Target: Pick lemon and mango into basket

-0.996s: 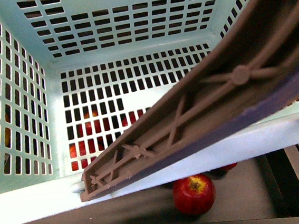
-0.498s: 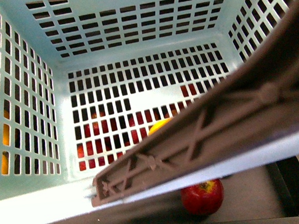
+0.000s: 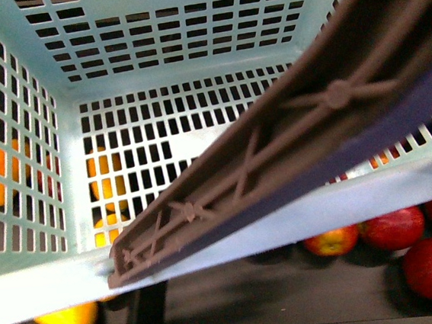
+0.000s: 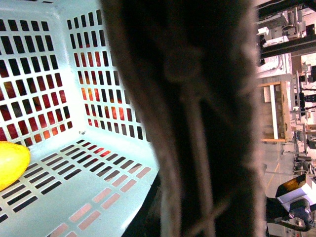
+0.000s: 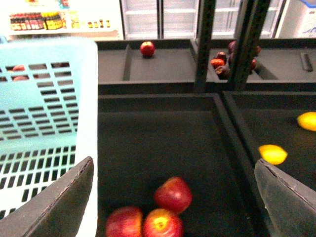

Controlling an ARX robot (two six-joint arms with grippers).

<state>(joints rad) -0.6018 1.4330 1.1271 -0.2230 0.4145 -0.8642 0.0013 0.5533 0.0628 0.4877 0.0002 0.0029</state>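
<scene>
We look down into the basket. It is light aqua, with slots in its walls and floor. Its brown handle runs on a slant across the front view and hides part of the floor. In the left wrist view the handle is very close, dark and blurry.

The lemon lies on the slotted floor inside the basket. Only one end of it shows, at the edge of the left wrist view.

We cannot see the left gripper, so we cannot tell if it is open or closed. The right gripper has its two fingers spread wide, with nothing between them. It hangs over a dark bin just beside the basket. Red apples lie close together in this bin.

The mango lies in the next bin, well apart from the basket, and another yellow fruit lies near it.

In the front view, orange fruits show through the basket's slots.
</scene>
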